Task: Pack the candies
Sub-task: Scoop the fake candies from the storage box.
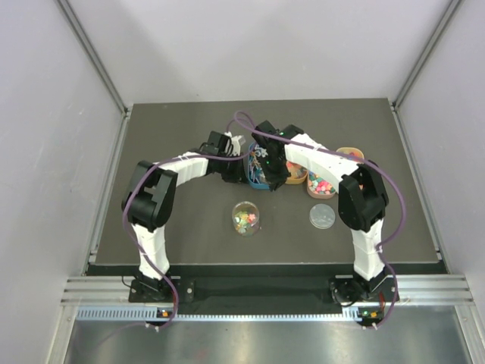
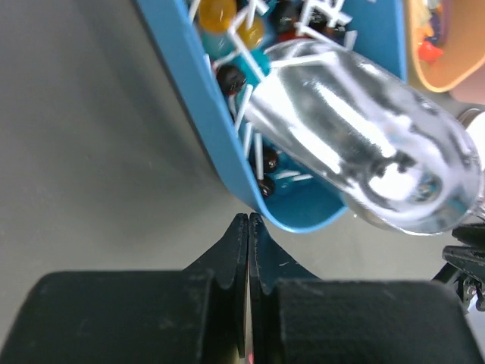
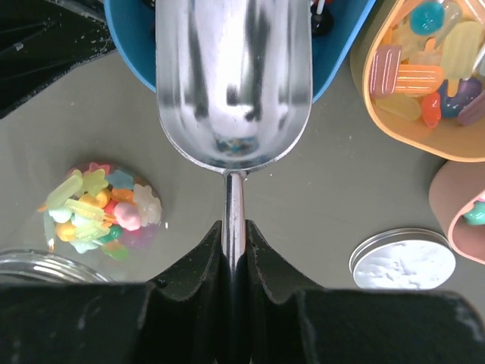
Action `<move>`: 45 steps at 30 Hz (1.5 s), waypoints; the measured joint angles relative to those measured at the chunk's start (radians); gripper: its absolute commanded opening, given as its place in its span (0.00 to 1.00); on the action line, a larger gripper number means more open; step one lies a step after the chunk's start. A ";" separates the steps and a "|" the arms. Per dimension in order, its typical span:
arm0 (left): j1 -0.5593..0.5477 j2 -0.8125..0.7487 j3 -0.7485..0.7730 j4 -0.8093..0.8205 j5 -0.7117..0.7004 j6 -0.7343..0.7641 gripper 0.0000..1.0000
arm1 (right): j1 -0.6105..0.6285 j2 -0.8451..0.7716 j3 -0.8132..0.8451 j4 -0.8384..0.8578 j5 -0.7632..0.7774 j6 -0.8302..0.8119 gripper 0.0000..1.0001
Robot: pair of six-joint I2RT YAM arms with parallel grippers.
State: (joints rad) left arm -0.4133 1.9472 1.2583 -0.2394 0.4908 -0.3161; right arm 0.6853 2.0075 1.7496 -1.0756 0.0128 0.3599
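Small mixed-colour candies lie in a clear round jar at the table's middle. More candies on white sticks fill a blue tray. My right gripper is shut on the handle of a metal scoop. The scoop's bowl looks empty and hangs over the blue tray's near end. My left gripper is shut with nothing between its jaws. Its tips sit just short of the blue tray's rim, and the scoop shows above them.
An orange tray of ice-lolly-shaped sweets and a pink tray sit to the right of the blue one. The jar's metal lid lies flat on the table, right of the jar. Both arms crowd together over the trays.
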 measured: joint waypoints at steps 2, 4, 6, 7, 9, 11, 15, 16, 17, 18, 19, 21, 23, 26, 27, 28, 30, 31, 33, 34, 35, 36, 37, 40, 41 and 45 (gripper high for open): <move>0.000 0.019 0.002 0.008 0.008 0.000 0.00 | 0.000 0.012 0.000 -0.001 0.000 0.008 0.00; 0.002 0.036 0.005 0.012 0.014 -0.001 0.00 | 0.000 0.024 0.000 -0.002 -0.003 0.013 0.00; 0.002 0.052 0.010 0.013 0.020 -0.005 0.00 | -0.001 0.038 0.000 -0.002 -0.011 0.020 0.00; 0.003 0.057 0.013 0.012 0.022 -0.005 0.00 | -0.002 0.048 0.000 -0.002 -0.016 0.027 0.00; 0.009 0.058 0.018 0.009 0.018 -0.003 0.00 | -0.003 0.058 0.000 0.000 -0.022 0.029 0.00; 0.019 0.055 0.031 0.012 0.003 0.011 0.00 | -0.007 0.064 0.000 0.002 -0.028 0.030 0.00; 0.068 0.068 0.120 0.053 -0.027 0.036 0.00 | -0.014 0.064 -0.001 0.006 -0.041 0.029 0.00; 0.103 0.089 0.187 0.060 -0.025 0.036 0.00 | -0.016 0.064 -0.001 0.006 -0.043 0.029 0.00; 0.120 0.115 0.240 0.077 -0.025 0.036 0.00 | -0.016 0.064 -0.001 0.006 -0.044 0.029 0.00; 0.138 0.150 0.312 0.105 -0.021 0.028 0.00 | -0.016 0.064 -0.001 0.008 -0.044 0.029 0.00; 0.153 0.184 0.371 0.138 -0.019 0.020 0.00 | -0.016 0.064 -0.001 0.008 -0.044 0.028 0.00; 0.177 0.261 0.480 0.208 -0.008 -0.011 0.00 | -0.016 0.064 -0.001 0.009 -0.044 0.027 0.00; 0.183 0.349 0.580 0.254 0.015 -0.056 0.00 | -0.016 0.064 -0.001 0.010 -0.044 0.026 0.00; 0.168 0.474 0.693 0.299 0.053 -0.115 0.00 | -0.016 0.064 -0.002 0.010 -0.043 0.026 0.00; 0.160 0.512 0.721 0.311 0.067 -0.133 0.00 | -0.016 0.064 -0.002 0.011 -0.043 0.026 0.00; 0.149 0.542 0.732 0.320 0.076 -0.144 0.00 | -0.016 0.064 -0.002 0.011 -0.043 0.026 0.00; 0.127 0.579 0.734 0.321 0.091 -0.159 0.00 | -0.016 0.064 -0.002 0.012 -0.041 0.026 0.00; 0.112 0.597 0.733 0.320 0.099 -0.167 0.00 | -0.016 0.064 -0.002 0.012 -0.040 0.026 0.00; 0.089 0.609 0.727 0.322 0.111 -0.180 0.00 | -0.016 0.064 -0.001 0.013 -0.040 0.026 0.00; 0.080 0.610 0.726 0.328 0.117 -0.184 0.00 | -0.016 0.064 -0.001 0.012 -0.040 0.026 0.00; 0.072 0.610 0.723 0.338 0.123 -0.188 0.00 | -0.016 0.064 0.000 0.013 -0.040 0.025 0.00; 0.065 0.610 0.719 0.354 0.129 -0.192 0.00 | -0.016 0.066 0.003 0.012 -0.040 0.026 0.00; 0.062 0.610 0.715 0.370 0.134 -0.195 0.00 | -0.016 0.070 0.008 0.010 -0.041 0.026 0.00; 0.060 0.602 0.682 0.421 0.144 -0.207 0.00 | -0.016 0.103 0.060 -0.013 -0.037 0.027 0.00; 0.062 0.596 0.669 0.427 0.148 -0.209 0.00 | -0.018 0.117 0.077 -0.014 -0.036 0.027 0.00; 0.073 0.575 0.622 0.454 0.149 -0.212 0.00 | -0.021 0.153 0.098 -0.012 -0.040 0.028 0.00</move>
State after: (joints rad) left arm -0.3405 2.5225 1.8801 0.2150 0.6395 -0.5282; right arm 0.6643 2.1609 1.8477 -1.0878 -0.0269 0.3882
